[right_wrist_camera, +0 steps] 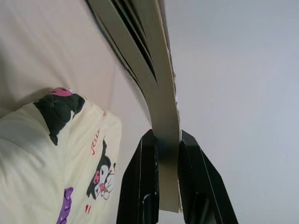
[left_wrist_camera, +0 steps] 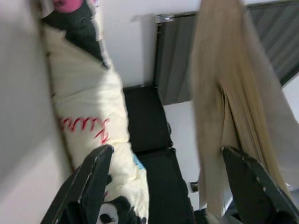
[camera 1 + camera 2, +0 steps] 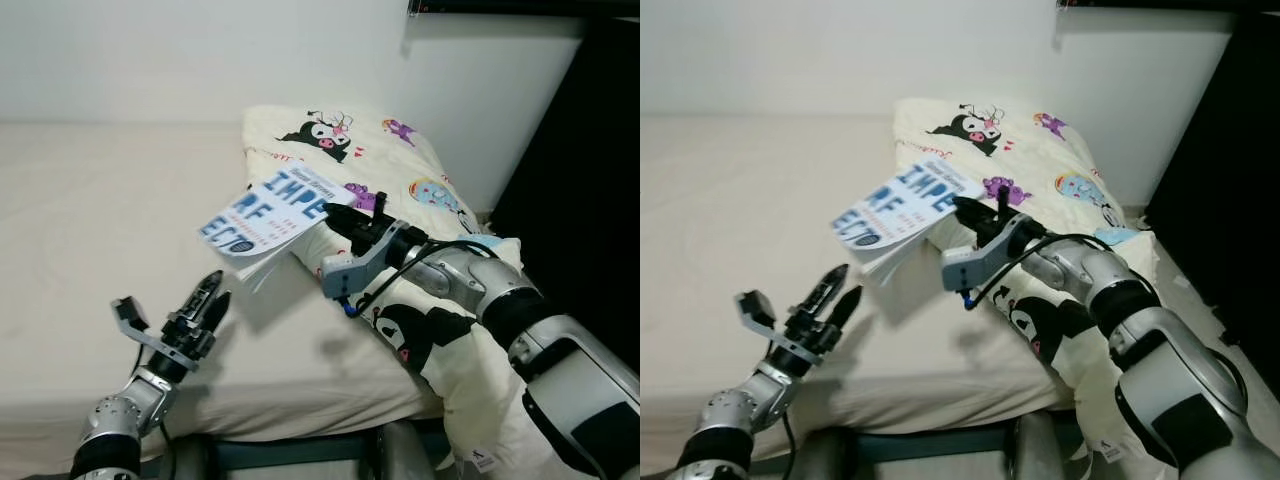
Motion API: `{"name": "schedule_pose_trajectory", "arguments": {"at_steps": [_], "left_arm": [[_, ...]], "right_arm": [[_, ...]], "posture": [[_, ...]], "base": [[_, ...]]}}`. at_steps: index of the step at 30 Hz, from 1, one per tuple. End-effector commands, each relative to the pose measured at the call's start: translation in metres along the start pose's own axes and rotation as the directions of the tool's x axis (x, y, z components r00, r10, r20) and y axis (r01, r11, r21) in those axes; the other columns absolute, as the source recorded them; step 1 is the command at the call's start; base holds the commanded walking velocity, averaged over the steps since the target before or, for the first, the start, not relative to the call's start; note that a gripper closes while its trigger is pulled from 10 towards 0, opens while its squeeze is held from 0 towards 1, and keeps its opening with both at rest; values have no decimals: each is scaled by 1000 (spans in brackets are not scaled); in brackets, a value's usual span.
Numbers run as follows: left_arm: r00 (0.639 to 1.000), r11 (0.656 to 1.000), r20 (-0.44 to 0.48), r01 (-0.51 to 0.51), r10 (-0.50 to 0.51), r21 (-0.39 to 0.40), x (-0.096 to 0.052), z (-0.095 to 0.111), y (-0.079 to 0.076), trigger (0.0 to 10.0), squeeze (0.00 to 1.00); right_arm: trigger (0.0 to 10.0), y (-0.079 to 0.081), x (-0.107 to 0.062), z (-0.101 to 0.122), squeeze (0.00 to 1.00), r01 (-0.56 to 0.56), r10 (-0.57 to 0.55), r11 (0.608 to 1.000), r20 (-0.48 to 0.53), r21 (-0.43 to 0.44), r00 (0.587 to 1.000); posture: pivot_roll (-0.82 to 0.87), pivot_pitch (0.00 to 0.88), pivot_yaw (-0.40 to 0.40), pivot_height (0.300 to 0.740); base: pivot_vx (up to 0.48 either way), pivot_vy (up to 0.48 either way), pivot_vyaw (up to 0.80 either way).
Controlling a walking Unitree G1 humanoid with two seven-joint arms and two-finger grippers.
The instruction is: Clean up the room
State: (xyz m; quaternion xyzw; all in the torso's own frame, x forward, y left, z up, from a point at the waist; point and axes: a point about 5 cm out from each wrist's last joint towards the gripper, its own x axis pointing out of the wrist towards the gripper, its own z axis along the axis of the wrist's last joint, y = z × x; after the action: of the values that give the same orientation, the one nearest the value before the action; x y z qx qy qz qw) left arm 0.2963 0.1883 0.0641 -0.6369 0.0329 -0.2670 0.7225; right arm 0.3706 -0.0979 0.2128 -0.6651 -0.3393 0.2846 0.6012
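We see the booklet [image 3: 268,213] held clear above the bed [image 3: 90,220], left of the cartoon-print quilt [image 3: 400,170]. Our right end effector [image 3: 338,216] pinches its near-right edge. It looks light and floppy, its pages fanning, so a grip near the spine seems safer. Our left end effector [image 3: 212,296] hovers below, fingers spread wide. The cover text is blurred.

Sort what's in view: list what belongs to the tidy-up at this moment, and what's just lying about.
In the job:
- book, clamped at one edge by the right end effector, lifted above the bed
- left end effector, open, hovering below the book

Lying about:
- cartoon-print quilt, bunched along the bed's right side
- bed with beige sheet
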Motion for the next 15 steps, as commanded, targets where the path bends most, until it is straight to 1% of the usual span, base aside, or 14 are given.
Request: {"name": "schedule_pose_trajectory", "arguments": {"at_steps": [1, 4, 10, 11, 12, 13, 14, 15], "left_arm": [[999, 999, -40, -32, 31, -20, 3, -8, 3, 10000, 0], [996, 997, -67, -68, 66, -22, 2, -14, 8, 10000, 0], [997, 996, -42, -68, 66, -51, -2, -9, 9, 10000, 0], [999, 998, -27, -40, 38, -58, -6, -5, 7, 10000, 0], [999, 998, -27, -40, 38, -58, -6, -5, 7, 10000, 0], [1000, 998, -11, -3, 3, -62, -14, 1, 6, 10000, 0], [1000, 998, -11, -3, 3, -62, -14, 1, 6, 10000, 0], [1000, 997, 8, 23, -22, -69, -20, 5, 5, 10000, 0]], "right_arm": [[0, -4, 3, 10, 0, 3, -2, 1000, 70, -14, 998], [0, -7, 6, 16, 0, 9, -8, 1000, 110, -6, 994], [0, -5, 5, 19, 0, -8, 8, 1000, 128, -1, 992], [0, -5, 5, 19, 0, -8, 8, 1000, 130, -1, 992], [0, -5, 5, 19, 0, -8, 8, 1000, 130, -1, 992], [0, -7, 4, 18, 0, -4, 4, 1000, 130, -2, 992], [0, -7, 4, 18, 0, -4, 4, 1000, 130, -2, 992], [0, -9, 4, 18, 0, 0, 0, 1000, 129, -2, 992]], "posture": [[6, 0, -59, 520], [4, 0, -57, 520], [9, 0, -65, 520], [14, 0, -70, 520], [14, 0, -70, 520], [17, 0, -73, 520], [17, 0, -73, 520], [19, 0, -75, 520]], "base": [[0, 0, 0], [0, 0, 0], [0, 0, 0], [0, 0, 0], [0, 0, 0], [0, 0, 0], [0, 0, 0], [0, 0, 0]]}}
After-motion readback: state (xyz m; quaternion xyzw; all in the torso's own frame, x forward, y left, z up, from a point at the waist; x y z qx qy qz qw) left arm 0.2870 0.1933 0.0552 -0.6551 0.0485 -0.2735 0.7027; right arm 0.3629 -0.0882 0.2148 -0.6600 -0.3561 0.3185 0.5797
